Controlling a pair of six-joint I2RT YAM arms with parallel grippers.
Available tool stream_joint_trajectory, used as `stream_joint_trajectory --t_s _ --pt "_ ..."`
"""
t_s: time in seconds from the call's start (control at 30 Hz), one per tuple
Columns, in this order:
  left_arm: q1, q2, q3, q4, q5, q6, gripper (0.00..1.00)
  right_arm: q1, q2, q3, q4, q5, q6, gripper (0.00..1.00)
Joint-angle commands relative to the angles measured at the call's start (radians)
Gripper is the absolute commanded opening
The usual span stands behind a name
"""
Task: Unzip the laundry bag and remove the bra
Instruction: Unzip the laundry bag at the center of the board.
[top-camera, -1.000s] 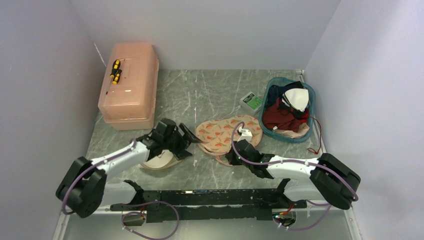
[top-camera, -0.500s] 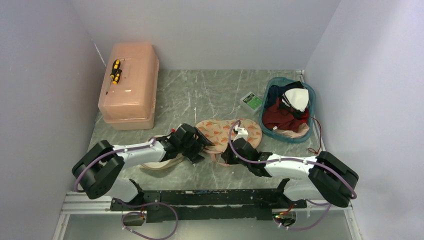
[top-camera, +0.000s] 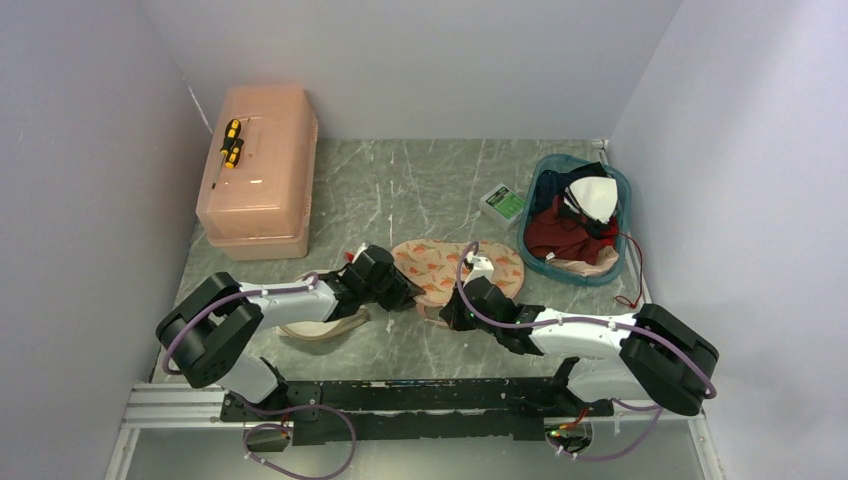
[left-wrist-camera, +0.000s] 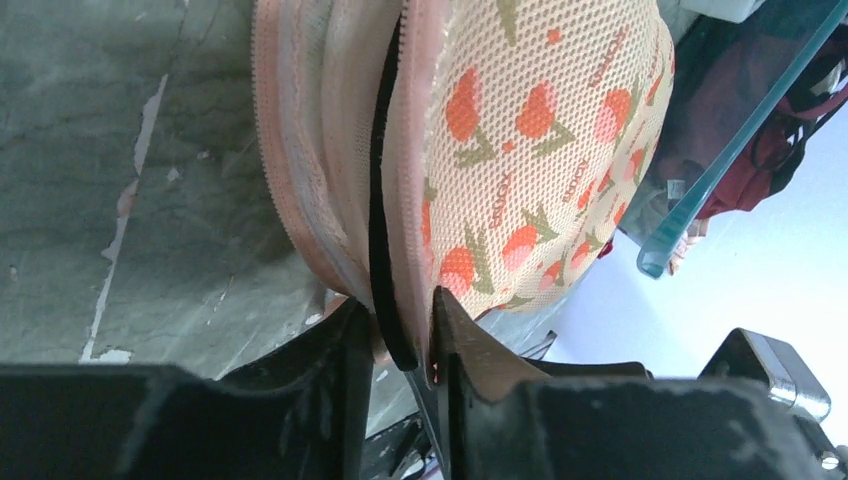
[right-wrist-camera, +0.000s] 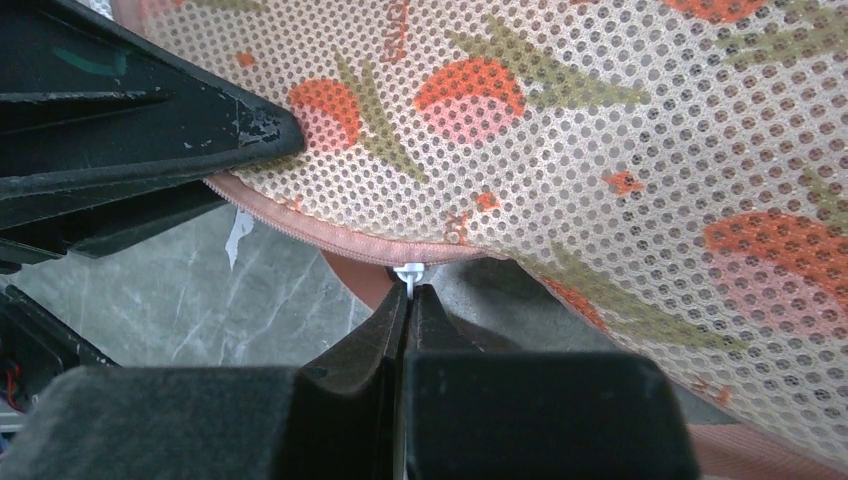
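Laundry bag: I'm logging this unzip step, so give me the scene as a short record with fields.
target: tulip-print mesh laundry bag, mid-table
left gripper: pinching the bag's zipper rim
right gripper: shut on white zipper pull
zip: dark gap along the rim, left wrist view
teal basket: far right, clothes inside

beige piece (right-wrist-camera: 620, 140): matt mesh cloth

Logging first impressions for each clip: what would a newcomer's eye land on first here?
Both hands meet in the near middle on a beige mesh piece with orange tulip print: the left hand clamps its pink-edged rim, and the right hand pinches a small white zip pull. Next come the teal basket of red cloth far right and the peach box far left.
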Motion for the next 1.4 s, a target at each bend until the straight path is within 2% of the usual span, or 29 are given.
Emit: stream_joint_trajectory --t_s 0.0,0.13,0.37,0.63,0.93,1.13,1.17,1.2,1.23,1.3,1.37 --pt "0.010 -0.005 0.025 0.035 -0.022 0.019 0.24 0.007 -0.035 0.023 -0.027 0.018 -0.020 0.00" --pt "0.024 -0.023 0.022 0.018 -0.022 0.032 0.03 0.008 -0.071 0.021 -0.086 0.043 -0.034 0.00" --pt "0.072 -0.098 0.019 -0.059 -0.064 0.085 0.03 0.007 -0.124 0.038 -0.253 0.138 -0.066 0.00" --pt "0.178 -0.144 0.059 -0.178 -0.011 0.243 0.03 0.008 -0.195 0.036 -0.362 0.215 -0.050 0.00" --pt "0.351 -0.082 0.136 -0.229 0.186 0.462 0.03 0.005 -0.251 0.021 -0.402 0.254 -0.038 0.00" --pt "0.391 0.095 0.290 -0.269 0.340 0.605 0.03 0.006 -0.228 -0.021 -0.277 0.207 -0.049 0.00" --pt "0.395 0.125 0.314 -0.258 0.372 0.614 0.06 0.008 -0.229 -0.027 -0.253 0.195 -0.055 0.00" --pt "0.398 0.153 0.333 -0.247 0.417 0.617 0.14 0.009 -0.231 -0.031 -0.227 0.187 -0.062 0.00" --pt "0.400 0.162 0.350 -0.250 0.429 0.620 0.24 0.009 -0.232 -0.032 -0.217 0.181 -0.069 0.00" --pt "0.400 0.163 0.382 -0.293 0.440 0.628 0.55 0.011 -0.228 -0.023 -0.214 0.178 -0.080 0.00" --pt "0.400 0.117 0.400 -0.376 0.395 0.638 0.68 0.011 -0.222 -0.011 -0.218 0.179 -0.082 0.00"
